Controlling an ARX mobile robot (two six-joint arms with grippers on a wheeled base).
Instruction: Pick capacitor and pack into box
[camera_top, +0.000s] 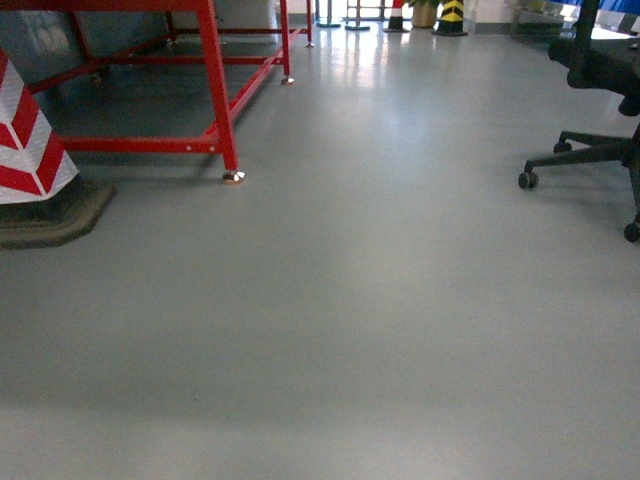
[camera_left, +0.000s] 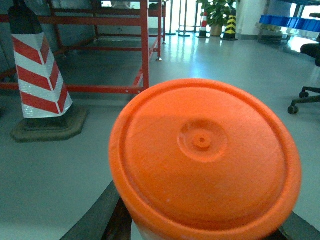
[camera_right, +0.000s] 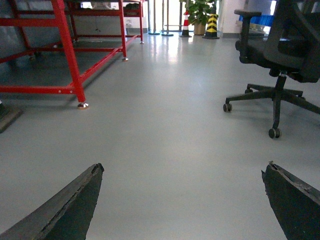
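In the left wrist view a pale cylinder with a wide orange round cap, the capacitor (camera_left: 205, 160), fills the frame. It sits between the two dark fingers of my left gripper (camera_left: 200, 225), which is shut on its body. The cap hides the fingertips. My right gripper (camera_right: 184, 170) is open wide over bare grey floor, with nothing between its fingers (camera_right: 75, 205). The box is out of view in all three views. Neither gripper shows in the head view.
A red metal frame (camera_top: 215, 90) stands at the left on the grey floor (camera_top: 350, 300). A red-and-white striped cone (camera_top: 30, 150) on a dark base is beside it. A black office chair (camera_top: 600, 90) on castors stands at the right.
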